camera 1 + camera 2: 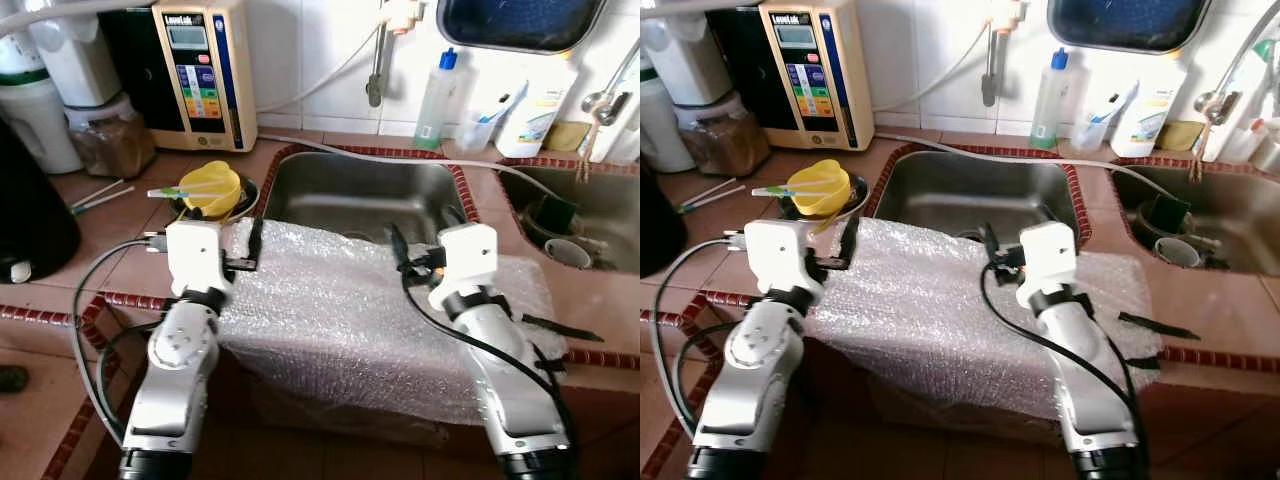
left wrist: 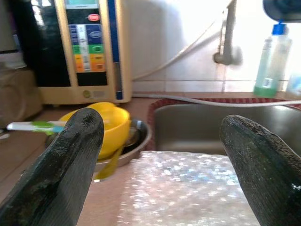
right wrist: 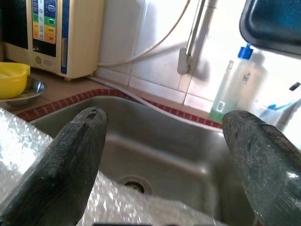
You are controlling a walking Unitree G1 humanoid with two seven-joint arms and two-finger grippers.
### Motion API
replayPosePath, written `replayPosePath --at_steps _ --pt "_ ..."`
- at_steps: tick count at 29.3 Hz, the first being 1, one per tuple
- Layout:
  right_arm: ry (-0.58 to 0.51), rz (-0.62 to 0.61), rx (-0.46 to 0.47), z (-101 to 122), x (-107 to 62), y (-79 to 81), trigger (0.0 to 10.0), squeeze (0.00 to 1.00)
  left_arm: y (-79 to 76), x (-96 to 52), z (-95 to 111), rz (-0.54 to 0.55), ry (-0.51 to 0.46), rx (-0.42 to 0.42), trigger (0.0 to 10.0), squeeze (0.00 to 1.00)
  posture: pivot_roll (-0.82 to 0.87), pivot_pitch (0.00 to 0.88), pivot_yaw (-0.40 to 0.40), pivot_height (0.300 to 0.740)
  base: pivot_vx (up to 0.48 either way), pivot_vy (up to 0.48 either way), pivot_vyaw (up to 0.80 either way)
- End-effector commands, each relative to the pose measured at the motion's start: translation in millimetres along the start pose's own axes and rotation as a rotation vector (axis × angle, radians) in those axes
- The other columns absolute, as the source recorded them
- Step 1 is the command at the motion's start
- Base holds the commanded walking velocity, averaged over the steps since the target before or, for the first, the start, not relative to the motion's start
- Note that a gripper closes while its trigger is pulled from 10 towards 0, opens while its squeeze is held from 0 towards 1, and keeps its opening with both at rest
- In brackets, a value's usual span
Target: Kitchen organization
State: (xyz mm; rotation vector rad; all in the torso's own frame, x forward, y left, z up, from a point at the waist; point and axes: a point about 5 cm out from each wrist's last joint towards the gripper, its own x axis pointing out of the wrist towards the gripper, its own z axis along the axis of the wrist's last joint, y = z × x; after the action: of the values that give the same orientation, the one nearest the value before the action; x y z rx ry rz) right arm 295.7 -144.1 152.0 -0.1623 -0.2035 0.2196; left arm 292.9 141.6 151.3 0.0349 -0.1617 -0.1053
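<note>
A sheet of bubble wrap [image 1: 340, 300] lies over the tiled counter edge in front of the steel sink [image 1: 330, 185] and hangs down its front. My left gripper [image 2: 160, 155] is open over the wrap's left end, one black finger [image 1: 255, 240] in the air above its corner. My right gripper [image 3: 164, 155] is open too, above the wrap's right half and facing the sink basin. Neither holds anything. Just beyond the left gripper, a yellow bowl [image 1: 212, 185] sits in a metal dish [image 2: 141, 141] with a green-and-white utensil [image 1: 180, 192] lying across it.
A beige water unit [image 1: 200, 70] and a jar [image 1: 110, 140] stand at the back left, with a black appliance [image 1: 30, 220] at the far left. A soap bottle [image 1: 437, 100] stands behind the sink. A second sink [image 1: 610, 215] on the right holds a cup [image 1: 568, 252].
</note>
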Motion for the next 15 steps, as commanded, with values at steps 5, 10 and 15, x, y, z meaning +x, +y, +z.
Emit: replayPosePath --at_steps 5,10,15 --pt "-0.019 0.031 -0.007 4.1 2.3 6.9 10.0 0.0 7.7 -0.4 -1.3 0.037 0.009 0.009 10.0 0.0 0.1 0.0 -0.007 0.74 0.0 -0.059 0.0" --pt "-0.019 0.039 -0.018 4.0 2.6 9.3 10.0 0.0 7.7 0.0 -1.2 0.044 0.008 0.012 10.0 0.0 0.1 0.0 -0.007 0.74 0.0 0.0 0.64" --pt "-0.02 0.036 -0.014 3.8 2.7 9.2 10.0 0.0 7.9 0.5 -0.9 0.05 0.005 0.018 10.0 0.0 0.1 0.0 -0.008 0.74 0.0 0.0 0.8"
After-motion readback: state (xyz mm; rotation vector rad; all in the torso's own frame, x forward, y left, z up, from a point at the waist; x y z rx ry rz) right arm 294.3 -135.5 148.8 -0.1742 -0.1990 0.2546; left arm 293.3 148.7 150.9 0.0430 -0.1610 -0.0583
